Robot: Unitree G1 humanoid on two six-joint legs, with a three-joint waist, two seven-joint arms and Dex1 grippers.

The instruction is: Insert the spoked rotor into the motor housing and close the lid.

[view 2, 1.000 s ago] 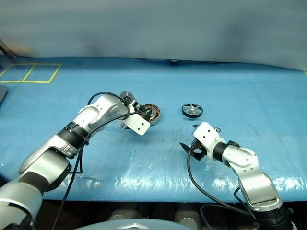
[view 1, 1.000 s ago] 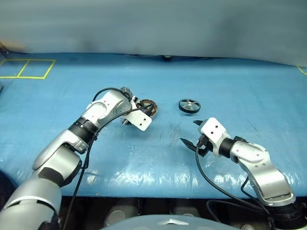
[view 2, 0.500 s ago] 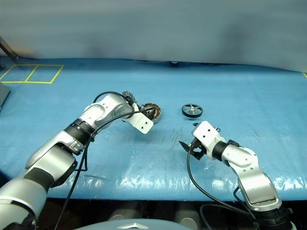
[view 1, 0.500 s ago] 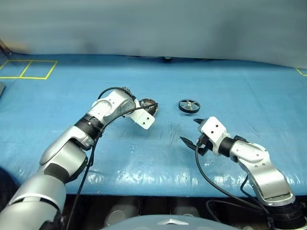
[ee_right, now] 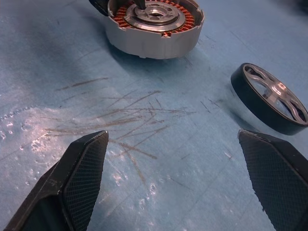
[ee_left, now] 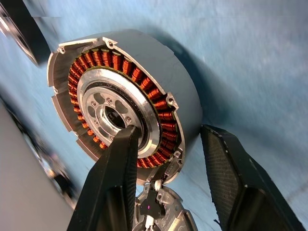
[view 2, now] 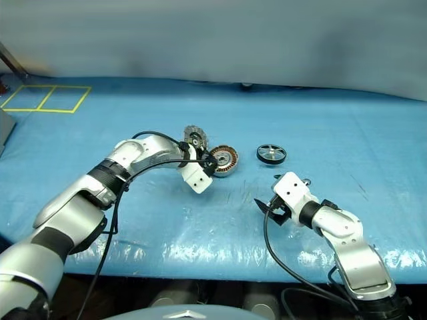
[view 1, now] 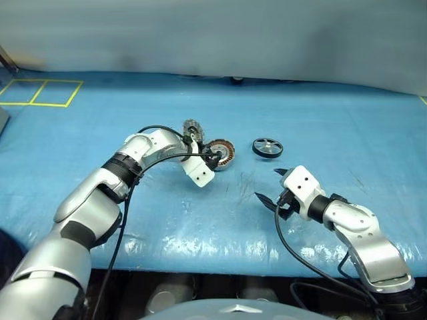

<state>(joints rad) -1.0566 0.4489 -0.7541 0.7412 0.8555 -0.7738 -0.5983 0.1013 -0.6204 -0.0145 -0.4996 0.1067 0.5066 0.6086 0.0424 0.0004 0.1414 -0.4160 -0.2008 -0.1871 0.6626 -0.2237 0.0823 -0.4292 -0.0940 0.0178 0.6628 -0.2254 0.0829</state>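
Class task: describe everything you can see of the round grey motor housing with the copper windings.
The round grey motor housing is a shallow metal casing on the blue mat, holding a ring of copper-orange windings around a silvery hub. Its ribbed silver lid stands open behind it. The left end effector straddles its rim, one finger in the hub. No rotor sits inside.

Compared with a second ago, the left gripper (view 1: 212,158) now sits further toward the robot's right and is turned at the wrist, its white block hanging below the motor housing (view 1: 221,154) rather than covering it. The housing itself now stands just beside the white block, slightly nearer the spoked rotor (view 1: 267,147), its copper windings and silver hub in plain view. The lid (view 1: 193,128) now stands up behind the housing, its ribbed face visible. The left jaws stand narrower than before, one finger (ee_left: 118,183) across the housing's open face and the other outside its wall.
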